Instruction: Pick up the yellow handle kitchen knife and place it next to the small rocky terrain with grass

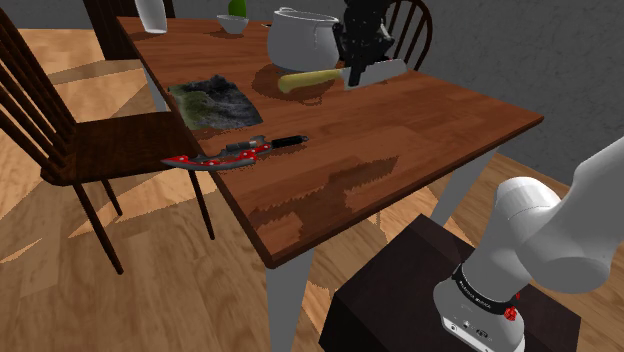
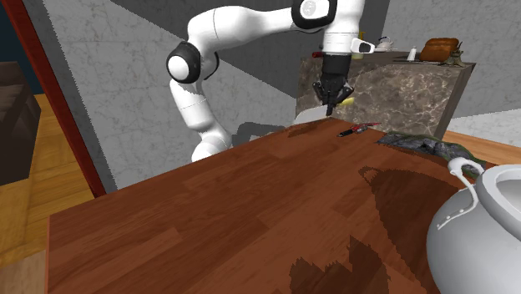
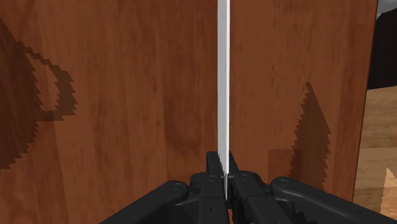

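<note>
My gripper (image 1: 358,66) is shut on the yellow-handled kitchen knife (image 1: 308,80) and holds it in the air above the far part of the wooden table (image 1: 420,130). The yellow handle points toward the shoulder view's left, and the pale blade (image 1: 380,71) sticks out the other way. In the wrist view the blade (image 3: 222,76) shows edge-on as a thin light strip running away from the closed fingertips (image 3: 224,167). The small rocky terrain with grass (image 1: 212,100) lies flat near the table's left edge, well to the left of the gripper (image 2: 333,103). The terrain (image 2: 426,144) also shows in the second exterior view.
A red and black knife (image 1: 235,152) lies at the table edge just in front of the terrain. A white pot (image 1: 300,38) stands behind the held knife. A small bowl with a green plant (image 1: 235,20) and a wooden chair (image 1: 90,140) are at the left.
</note>
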